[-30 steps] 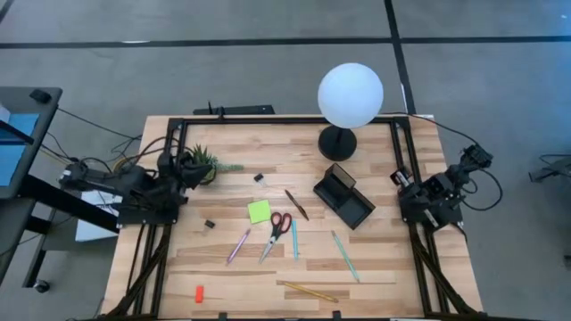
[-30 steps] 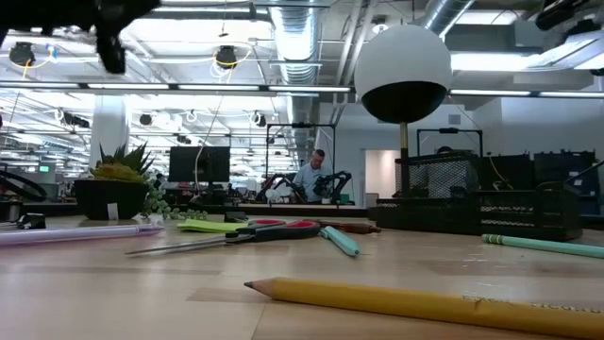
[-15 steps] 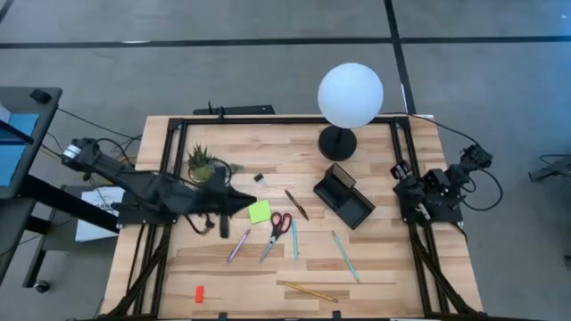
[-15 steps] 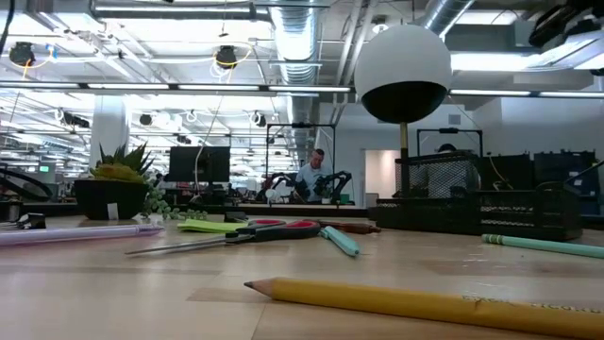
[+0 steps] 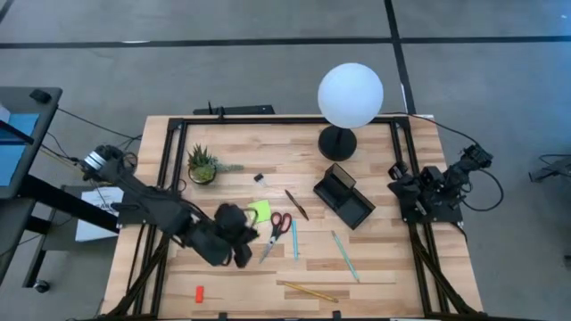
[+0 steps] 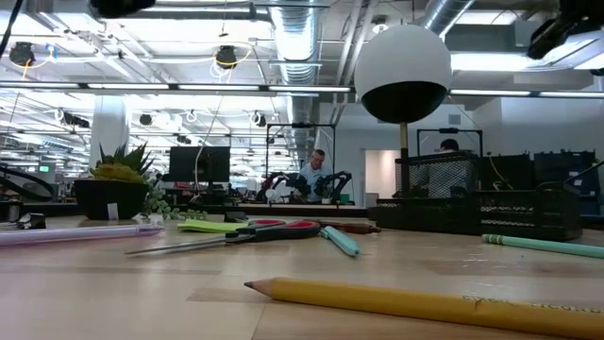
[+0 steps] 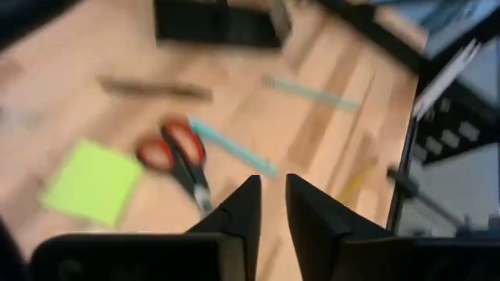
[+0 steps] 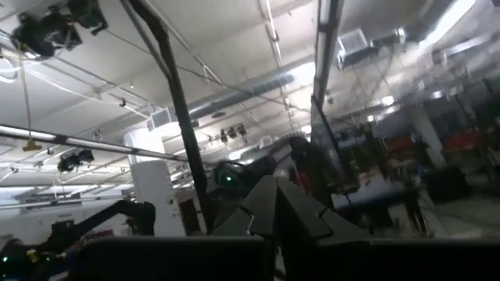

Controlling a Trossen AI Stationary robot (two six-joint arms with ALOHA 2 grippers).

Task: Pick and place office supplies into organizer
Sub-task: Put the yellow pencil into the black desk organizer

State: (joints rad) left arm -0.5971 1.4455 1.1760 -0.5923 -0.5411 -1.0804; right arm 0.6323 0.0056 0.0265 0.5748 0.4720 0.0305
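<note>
Now we see the left hand (image 5: 239, 245) has swung out from beside the potted plant (image 5: 202, 164) and hangs over the table (image 5: 375, 267) just beside the red-handled scissors (image 5: 276, 234), its fingers a narrow slit apart and empty, so a first pick looks near. The flat lime sticky-note pad (image 5: 260, 211) lies beside the scissors; the boxy black organizer (image 5: 343, 196) sits beyond them, nothing visibly loaded. The right hand (image 5: 398, 178) waits shut past the organizer
</note>
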